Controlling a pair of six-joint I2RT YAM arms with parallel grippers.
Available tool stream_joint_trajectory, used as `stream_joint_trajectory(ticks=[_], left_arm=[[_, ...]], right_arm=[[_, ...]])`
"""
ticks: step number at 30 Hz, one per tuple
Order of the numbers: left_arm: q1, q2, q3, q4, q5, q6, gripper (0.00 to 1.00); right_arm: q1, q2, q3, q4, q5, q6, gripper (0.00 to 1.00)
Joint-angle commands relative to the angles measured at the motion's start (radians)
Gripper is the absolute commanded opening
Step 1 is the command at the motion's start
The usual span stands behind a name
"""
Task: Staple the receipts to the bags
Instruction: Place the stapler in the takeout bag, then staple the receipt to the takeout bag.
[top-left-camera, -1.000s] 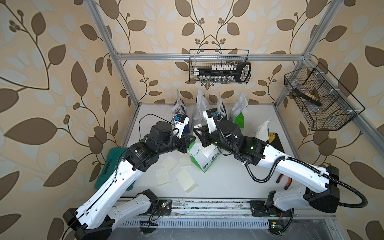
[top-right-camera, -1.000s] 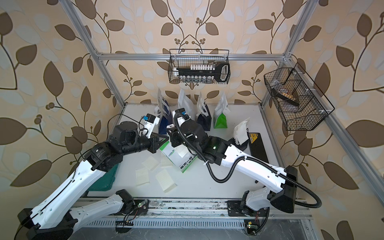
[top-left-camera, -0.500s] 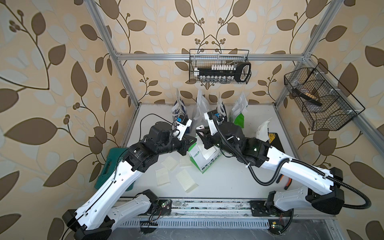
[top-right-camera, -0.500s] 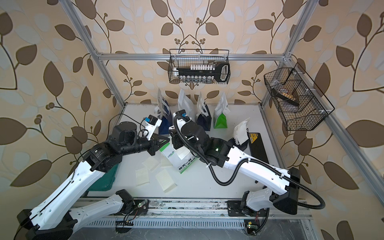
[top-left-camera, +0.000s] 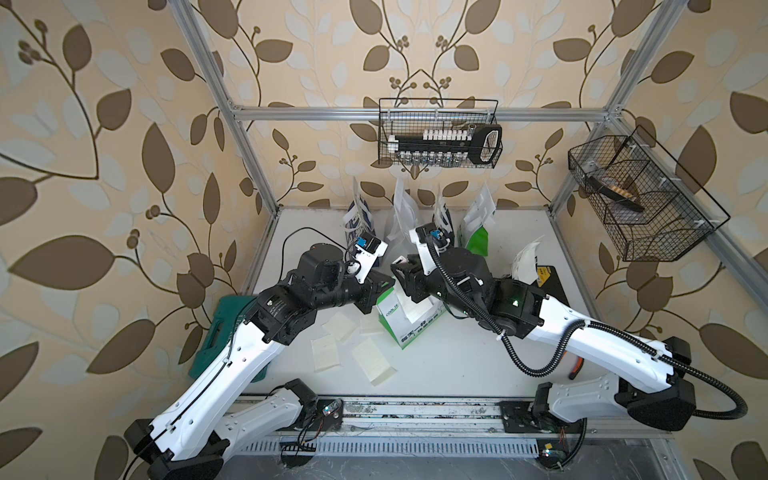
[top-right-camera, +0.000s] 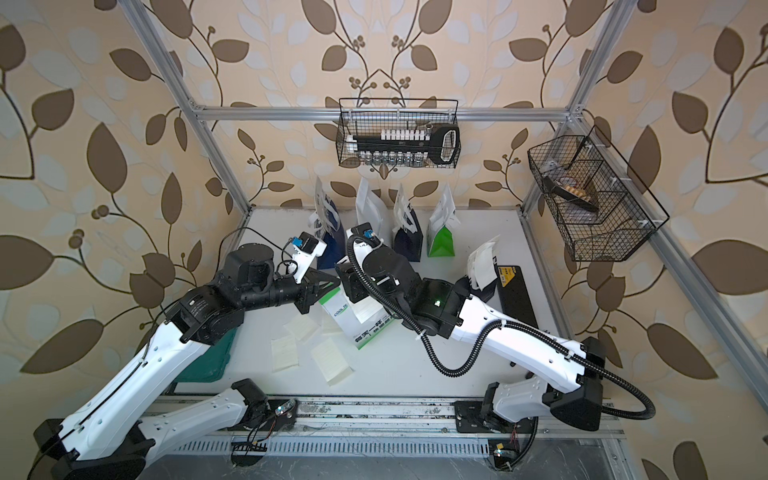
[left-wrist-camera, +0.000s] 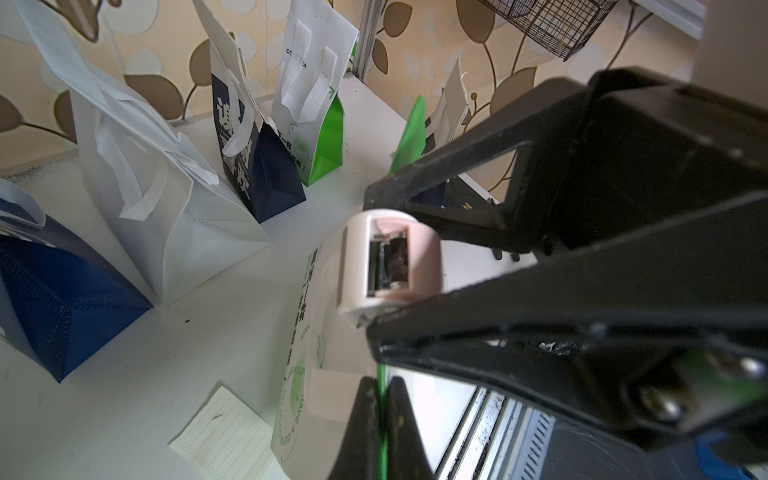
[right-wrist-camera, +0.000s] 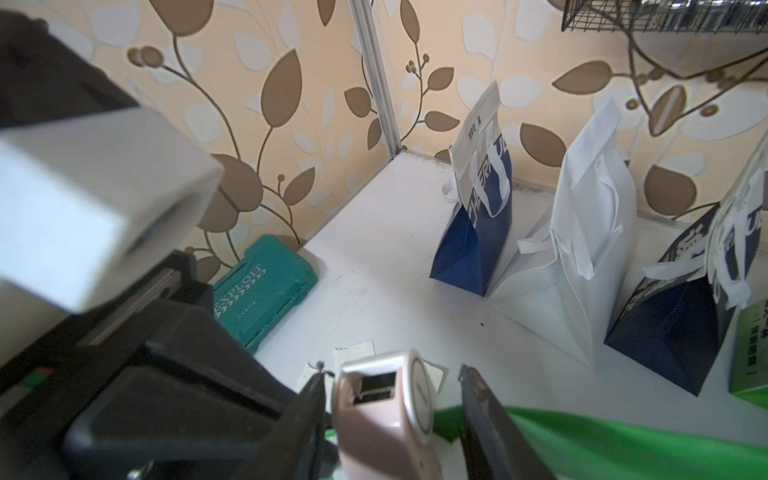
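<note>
Left pincer (left-wrist-camera: 381, 397) pinches green bag (top-left-camera: 409, 326); right pincer (right-wrist-camera: 392, 374) loose around stapler (right-wrist-camera: 378, 419).

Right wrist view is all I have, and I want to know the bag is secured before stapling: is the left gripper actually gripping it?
Observer: Yes; the left wrist view shows the left gripper shut on the green edge of the green-and-white bag.
Operator: Is a receipt on it?
Observer: Yes, both top views show one receipt lying on its white face.
Operator: Others?
Observer: At least three loose receipts lie on the table nearby.
</note>
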Motion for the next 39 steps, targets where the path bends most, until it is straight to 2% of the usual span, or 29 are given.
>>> stream_joint_trajectory(ticks=[1,6,10,13,19,21,24,27,33,39], left_arm=[[0.000,-0.028,0.017,0.088,0.035,0.052,0.00],[0.000,-0.027,0.009,0.085,0.048,0.075,0.00],[0.000,-0.024,0.031,0.044,0.091,0.132,0.00],[0.001,-0.019,0.056,-0.004,0.144,0.185,0.00],[-0.001,-0.013,0.095,-0.077,0.263,0.255,0.00],[0.000,-0.013,0.097,-0.087,0.278,0.264,0.00],[-0.004,-0.013,0.096,-0.099,0.303,0.275,0.00],[-0.017,-0.013,0.095,-0.111,0.295,0.287,0.00],[-0.070,0.001,0.098,-0.130,0.217,0.310,0.00],[-0.102,0.031,0.100,-0.130,0.185,0.317,0.00]], right_arm=[[0.002,-0.040,-0.028,-0.066,0.046,-0.012,0.59],[0.003,-0.131,-0.035,-0.076,0.021,-0.061,0.65],[-0.002,-0.203,-0.006,-0.128,-0.047,-0.148,0.72],[-0.036,-0.237,0.021,-0.179,-0.146,-0.203,0.84],[-0.303,-0.226,0.093,-0.293,-0.650,-0.289,0.86],[-0.358,-0.211,0.112,-0.312,-0.790,-0.324,0.86],[-0.426,-0.180,0.143,-0.348,-0.925,-0.385,0.88],[-0.449,-0.133,0.179,-0.405,-1.032,-0.452,0.89],[-0.448,-0.025,0.264,-0.523,-1.123,-0.570,0.90],[-0.448,-0.003,0.270,-0.610,-1.175,-0.707,0.90]])
